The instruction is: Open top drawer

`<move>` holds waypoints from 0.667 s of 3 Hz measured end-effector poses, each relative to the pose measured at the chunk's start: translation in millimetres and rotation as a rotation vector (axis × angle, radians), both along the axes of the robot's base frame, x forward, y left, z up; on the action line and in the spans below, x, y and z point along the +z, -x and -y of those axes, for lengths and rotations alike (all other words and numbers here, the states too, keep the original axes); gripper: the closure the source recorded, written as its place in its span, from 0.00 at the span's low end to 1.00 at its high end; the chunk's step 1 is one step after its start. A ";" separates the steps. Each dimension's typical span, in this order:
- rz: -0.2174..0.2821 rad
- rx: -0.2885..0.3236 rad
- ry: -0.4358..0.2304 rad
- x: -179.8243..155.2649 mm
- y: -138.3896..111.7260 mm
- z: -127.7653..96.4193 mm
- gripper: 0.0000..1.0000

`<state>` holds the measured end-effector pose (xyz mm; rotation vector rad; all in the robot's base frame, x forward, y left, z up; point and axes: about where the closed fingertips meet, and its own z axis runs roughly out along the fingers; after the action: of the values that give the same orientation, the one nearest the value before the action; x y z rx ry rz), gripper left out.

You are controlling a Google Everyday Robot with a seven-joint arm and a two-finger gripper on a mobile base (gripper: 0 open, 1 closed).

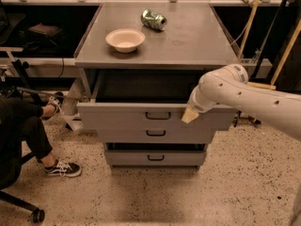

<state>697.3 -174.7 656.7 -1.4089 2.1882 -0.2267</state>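
Clearly open top drawer (122, 117), jaws at front

Your gripper (190, 115) sat against top drawer (117, 118) front, right of handle (158, 115); bowl (125, 39) before-left of can (154, 19) on cabinet top (193, 41).

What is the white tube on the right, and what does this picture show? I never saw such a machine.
The white tube is a robot arm. Its claw, the beige tip, is at the upper right edge of the top drawer, which stands pulled out; whether it holds anything cannot be seen. The one camera looks down at the grey cabinet from the front. On its top lie a cream bowl and a green can on its side. Two narrower drawers sit below. At left are a seated person's leg and shoe.
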 end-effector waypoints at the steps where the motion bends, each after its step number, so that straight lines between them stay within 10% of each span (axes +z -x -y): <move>1: 0.003 0.011 0.004 -1.9 8.6 2.5 1.00; 2: 0.003 0.011 0.004 0.8 9.3 0.1 1.00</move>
<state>687.9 -174.9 657.4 -1.4219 2.1779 -0.2286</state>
